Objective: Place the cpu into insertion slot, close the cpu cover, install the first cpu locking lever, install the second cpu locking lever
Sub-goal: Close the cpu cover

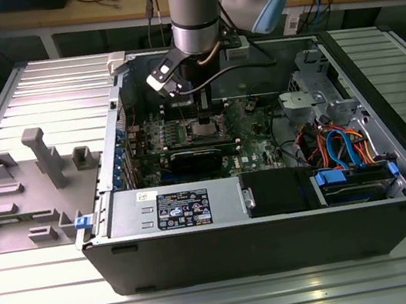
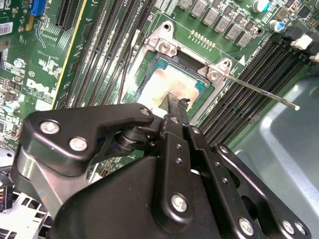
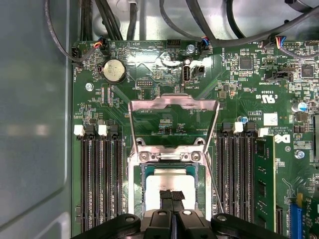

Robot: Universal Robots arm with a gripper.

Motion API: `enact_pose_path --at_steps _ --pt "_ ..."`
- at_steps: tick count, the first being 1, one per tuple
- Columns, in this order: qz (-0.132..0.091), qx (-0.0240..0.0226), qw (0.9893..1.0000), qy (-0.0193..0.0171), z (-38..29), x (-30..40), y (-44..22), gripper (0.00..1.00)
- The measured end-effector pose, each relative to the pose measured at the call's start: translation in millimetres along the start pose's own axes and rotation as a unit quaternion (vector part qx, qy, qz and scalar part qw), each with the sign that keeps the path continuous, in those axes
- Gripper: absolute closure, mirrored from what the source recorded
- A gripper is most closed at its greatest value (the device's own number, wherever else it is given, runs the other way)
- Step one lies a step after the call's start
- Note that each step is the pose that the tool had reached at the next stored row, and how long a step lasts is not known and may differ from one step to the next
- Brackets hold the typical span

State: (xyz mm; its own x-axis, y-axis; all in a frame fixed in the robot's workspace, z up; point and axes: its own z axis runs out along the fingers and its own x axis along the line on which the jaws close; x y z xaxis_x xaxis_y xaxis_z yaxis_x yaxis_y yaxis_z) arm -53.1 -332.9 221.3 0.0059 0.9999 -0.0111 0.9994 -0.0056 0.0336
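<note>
The cpu (image 3: 172, 180) lies flat in the insertion slot (image 3: 135, 185) on the green board, its silver-grey top showing in both wrist views (image 2: 167, 82). My gripper (image 3: 172, 195) is directly over it, fingers shut together with nothing between them; the tip (image 2: 178, 103) sits at or just above the chip's top. The cpu cover (image 3: 173, 102), a silvery frame with a big cut-out, stands swung open beyond the slot. One thin locking lever (image 2: 259, 90) sticks out sideways, unlatched. In the exterior view the gripper (image 1: 197, 115) reaches down into the open computer case.
Long black memory slots (image 3: 99, 179) flank the slot on both sides, one with a green module (image 3: 264, 184). A coin battery (image 3: 113, 70) and cables (image 3: 114, 20) lie beyond the cover. A grey fixture plate (image 1: 30, 189) sits on the exterior view's left; drive bays and blue cables (image 1: 343, 148) on its right.
</note>
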Motion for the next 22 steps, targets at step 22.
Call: enact_pose_path --at_steps 22 --pt "0.0 0.0 1.0 0.0 -6.1 0.0 0.2 0.89"
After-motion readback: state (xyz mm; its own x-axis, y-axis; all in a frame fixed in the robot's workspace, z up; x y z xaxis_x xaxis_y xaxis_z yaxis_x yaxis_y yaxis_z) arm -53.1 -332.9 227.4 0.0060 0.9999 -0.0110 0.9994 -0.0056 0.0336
